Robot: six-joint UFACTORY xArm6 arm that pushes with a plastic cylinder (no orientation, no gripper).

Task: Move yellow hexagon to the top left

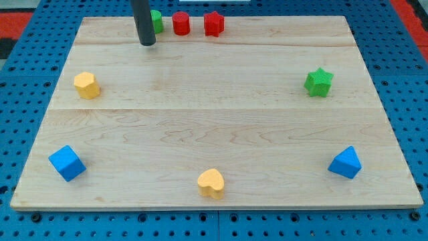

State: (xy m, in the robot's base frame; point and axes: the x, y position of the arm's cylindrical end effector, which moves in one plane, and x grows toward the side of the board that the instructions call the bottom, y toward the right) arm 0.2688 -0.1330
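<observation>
Wooden board point(221, 127): squat yellow hexagon point(87, 85) upright, left.

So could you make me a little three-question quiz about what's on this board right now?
1. True or false: my tip is touching the yellow hexagon.
2. How many blue blocks are on the board?
3. Which block lies nearest the view's bottom edge? A) green star B) yellow heart C) red cylinder

Key:
1. False. The tip is near the view's top, beside the green block, well apart from the hexagon.
2. Two: a blue cube at lower left and a blue block at lower right.
3. B.
</observation>
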